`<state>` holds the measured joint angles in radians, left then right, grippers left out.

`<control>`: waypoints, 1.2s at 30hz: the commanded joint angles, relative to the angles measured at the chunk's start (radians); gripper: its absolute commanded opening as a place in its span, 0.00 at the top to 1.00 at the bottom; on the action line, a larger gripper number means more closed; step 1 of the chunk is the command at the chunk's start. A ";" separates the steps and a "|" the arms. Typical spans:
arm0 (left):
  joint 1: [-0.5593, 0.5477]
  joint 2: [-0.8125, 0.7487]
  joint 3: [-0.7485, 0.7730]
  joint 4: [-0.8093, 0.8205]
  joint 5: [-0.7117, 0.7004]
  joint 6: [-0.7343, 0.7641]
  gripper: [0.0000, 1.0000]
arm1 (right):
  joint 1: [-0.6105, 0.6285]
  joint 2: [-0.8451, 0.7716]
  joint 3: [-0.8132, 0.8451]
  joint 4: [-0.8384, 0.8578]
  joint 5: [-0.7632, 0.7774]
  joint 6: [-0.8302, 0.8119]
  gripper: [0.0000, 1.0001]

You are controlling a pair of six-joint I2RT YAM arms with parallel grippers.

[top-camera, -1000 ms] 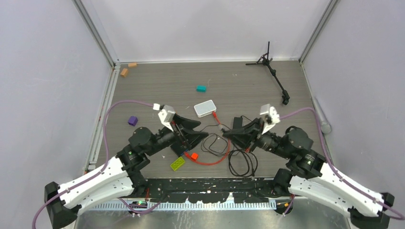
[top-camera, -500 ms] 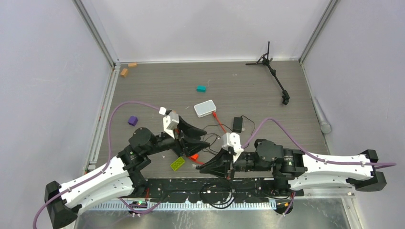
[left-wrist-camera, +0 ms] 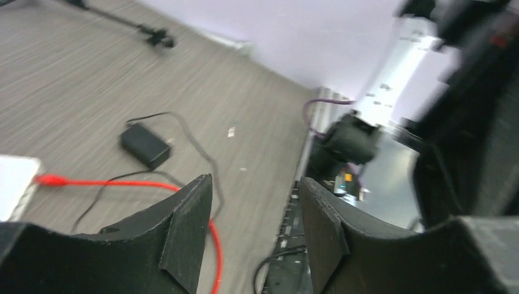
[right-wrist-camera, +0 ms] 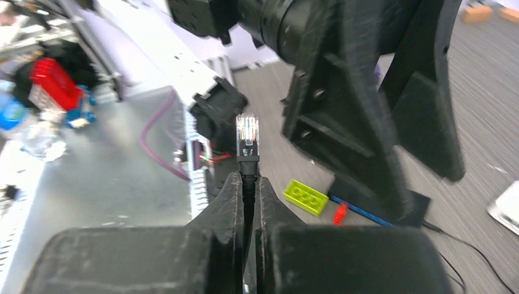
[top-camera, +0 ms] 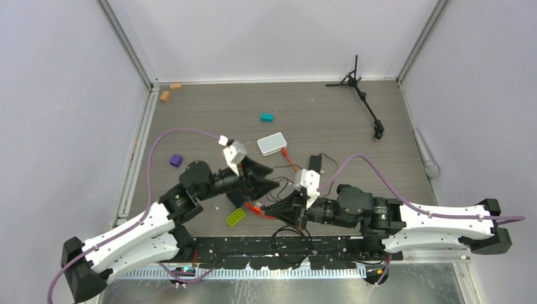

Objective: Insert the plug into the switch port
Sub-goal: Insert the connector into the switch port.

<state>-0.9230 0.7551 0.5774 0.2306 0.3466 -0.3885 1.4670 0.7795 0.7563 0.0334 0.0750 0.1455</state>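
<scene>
Right claw (right-wrist-camera: 246, 179) is clamped on the plug (right-wrist-camera: 247, 131), which is held upright at frame centre. Left claw (left-wrist-camera: 254, 202) is spread, with nothing gripped. The switch (top-camera: 271, 144) is seen on the tabletop (top-camera: 215, 114), upper centre, apart from the plug.

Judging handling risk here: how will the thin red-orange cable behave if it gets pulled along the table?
The thin red-orange cable looks floppy, lying in loose curves, so it would probably drag and snake rather than slide stiffly. One end sits at the small white box, which may get tugged.
</scene>
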 commanded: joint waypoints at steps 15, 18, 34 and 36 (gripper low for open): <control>0.454 0.694 0.227 0.251 -0.048 0.153 0.43 | -0.512 0.353 0.061 -0.183 0.218 -0.026 1.00; 0.467 0.831 0.271 0.324 -0.038 0.183 0.42 | -0.576 0.488 0.073 -0.115 0.182 -0.016 1.00; 0.536 1.267 0.591 0.228 0.000 0.149 0.33 | -0.754 0.972 0.219 0.107 0.045 0.046 1.00; 0.537 1.275 0.581 0.225 0.019 0.134 0.33 | -0.758 0.995 0.234 0.107 0.057 0.034 1.00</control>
<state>-0.3901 2.0163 1.1255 0.4698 0.3408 -0.2501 0.7208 1.7420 0.9318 0.0635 0.1448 0.1829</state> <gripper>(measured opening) 0.669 0.063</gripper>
